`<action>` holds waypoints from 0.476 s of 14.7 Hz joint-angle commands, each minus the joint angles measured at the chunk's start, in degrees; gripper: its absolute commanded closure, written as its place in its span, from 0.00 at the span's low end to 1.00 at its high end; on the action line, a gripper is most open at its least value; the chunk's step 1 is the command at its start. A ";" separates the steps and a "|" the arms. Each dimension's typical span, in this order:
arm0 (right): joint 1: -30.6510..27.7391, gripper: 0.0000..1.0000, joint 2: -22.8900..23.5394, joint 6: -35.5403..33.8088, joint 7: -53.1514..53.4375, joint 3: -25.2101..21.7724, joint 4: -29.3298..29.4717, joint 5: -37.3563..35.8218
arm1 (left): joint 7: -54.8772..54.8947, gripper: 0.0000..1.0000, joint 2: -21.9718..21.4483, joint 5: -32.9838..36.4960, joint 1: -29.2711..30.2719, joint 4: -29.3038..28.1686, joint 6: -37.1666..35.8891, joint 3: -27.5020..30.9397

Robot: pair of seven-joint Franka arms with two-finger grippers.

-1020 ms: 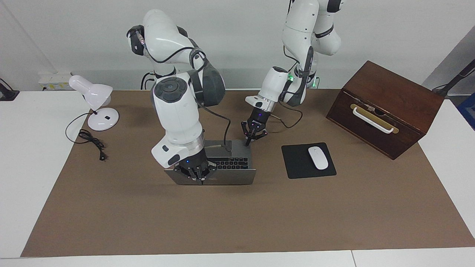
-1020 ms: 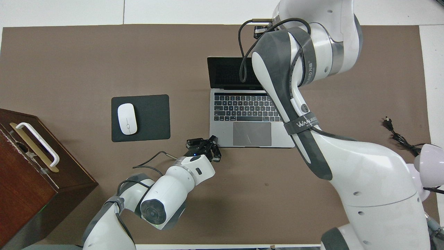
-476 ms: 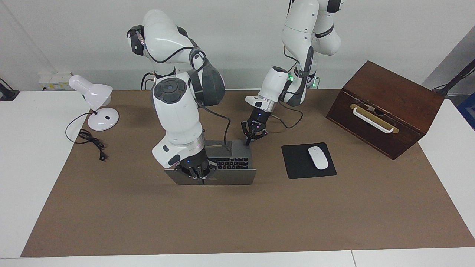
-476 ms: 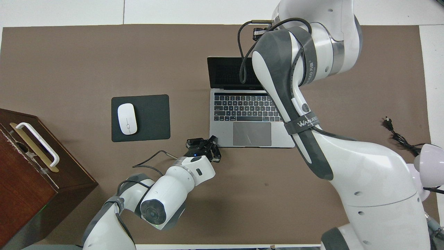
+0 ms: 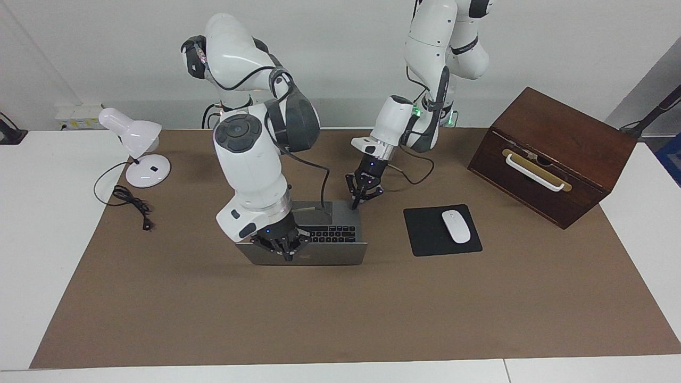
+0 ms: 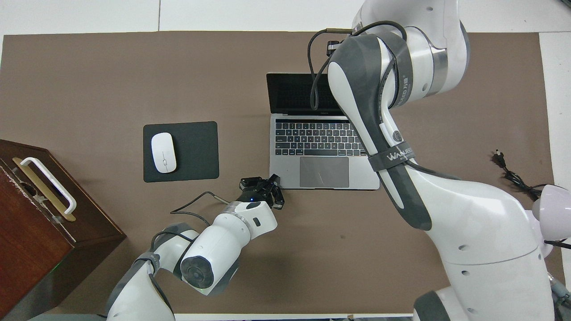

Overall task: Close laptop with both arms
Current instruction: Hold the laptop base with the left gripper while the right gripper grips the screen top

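Both grippers clenched empty: right gripper (image 5: 288, 257) against the laptop (image 5: 340, 254) lid, left gripper (image 5: 355, 205) at its base corner

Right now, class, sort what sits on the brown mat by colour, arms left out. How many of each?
Silver-grey: 1, laptop
Black: 1, mouse pad
White: 2, mouse, lamp
Brown: 1, wooden box
Total: 5
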 commanded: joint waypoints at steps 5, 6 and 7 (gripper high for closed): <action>0.13 1.00 0.88 -6.74 1.14 -0.88 1.50 5.63 | 2.41 1.00 1.03 -0.55 -0.27 -3.98 -1.86 0.72; 0.13 1.00 0.97 -7.88 1.23 -0.80 1.42 5.64 | 2.50 1.00 1.03 -0.55 -0.27 -4.15 -1.86 0.72; 0.13 1.00 0.97 -8.93 1.93 -0.62 1.42 5.81 | 2.67 1.00 1.03 -0.55 -0.27 -4.41 -1.86 0.72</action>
